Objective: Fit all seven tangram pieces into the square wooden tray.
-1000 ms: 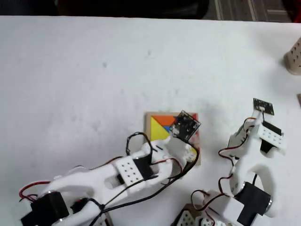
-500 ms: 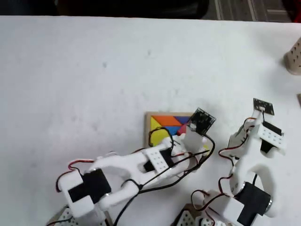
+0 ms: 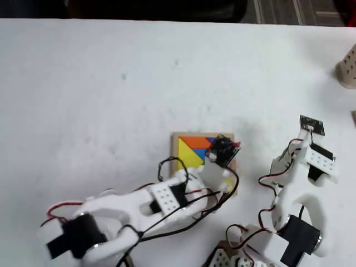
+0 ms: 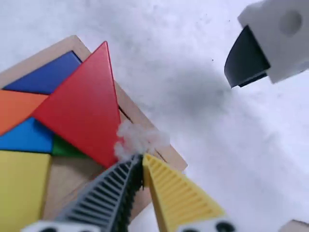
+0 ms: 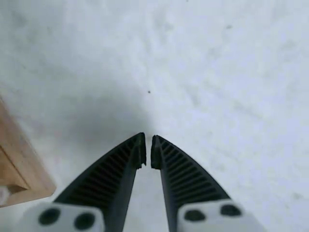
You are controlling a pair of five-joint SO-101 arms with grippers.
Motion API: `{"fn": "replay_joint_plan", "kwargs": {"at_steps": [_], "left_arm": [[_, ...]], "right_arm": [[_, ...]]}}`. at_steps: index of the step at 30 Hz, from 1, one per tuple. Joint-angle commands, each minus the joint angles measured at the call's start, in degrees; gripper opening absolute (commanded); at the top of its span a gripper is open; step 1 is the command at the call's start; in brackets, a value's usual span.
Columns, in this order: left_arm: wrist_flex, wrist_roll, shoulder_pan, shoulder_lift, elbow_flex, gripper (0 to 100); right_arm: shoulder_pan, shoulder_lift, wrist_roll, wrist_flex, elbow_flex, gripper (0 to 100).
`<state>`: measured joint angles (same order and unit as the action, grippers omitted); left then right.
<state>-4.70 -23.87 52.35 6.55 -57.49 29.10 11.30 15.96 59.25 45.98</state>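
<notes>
Lying just below centre of the high view, the wooden tray (image 3: 174, 151) is half hidden under the left arm (image 3: 161, 200). The red triangle (image 4: 84, 108) sets its long edge along the tray's right rim, one sharp tip lapping over it. The left gripper (image 4: 141, 162) is pinched together, empty, beside the other tip; the right gripper (image 5: 148, 150) is almost closed on nothing above the table (image 5: 217, 72)

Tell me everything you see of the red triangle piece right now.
The red triangle is a large, flat, smooth-painted piece lying in the wooden tray along its rim, seemingly overlapping the blue piece, orange piece and green piece rather than seated. One corner lies at the shut left hand tips; contact unclear.
</notes>
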Motion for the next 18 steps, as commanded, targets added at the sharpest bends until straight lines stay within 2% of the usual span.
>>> {"fn": "replay_joint_plan", "kwargs": {"at_steps": [1,9,15,18], "left_arm": [[-0.26,-0.62,-0.4,6.11,-3.52,2],[0.0,-0.35,-5.32,6.81,-5.01,2],[-0.26,-0.62,2.15,9.98,-1.76,2],[0.0,-0.62,3.47,10.15,1.41,2]], "right_arm": [[-0.22,2.33,0.7,-0.66,-0.26,1.8],[-0.13,2.33,0.7,-0.66,-0.26,1.8],[-0.22,2.24,0.7,-1.1,-0.26,1.8],[-0.22,2.24,0.7,-2.07,0.62,1.8]]}}
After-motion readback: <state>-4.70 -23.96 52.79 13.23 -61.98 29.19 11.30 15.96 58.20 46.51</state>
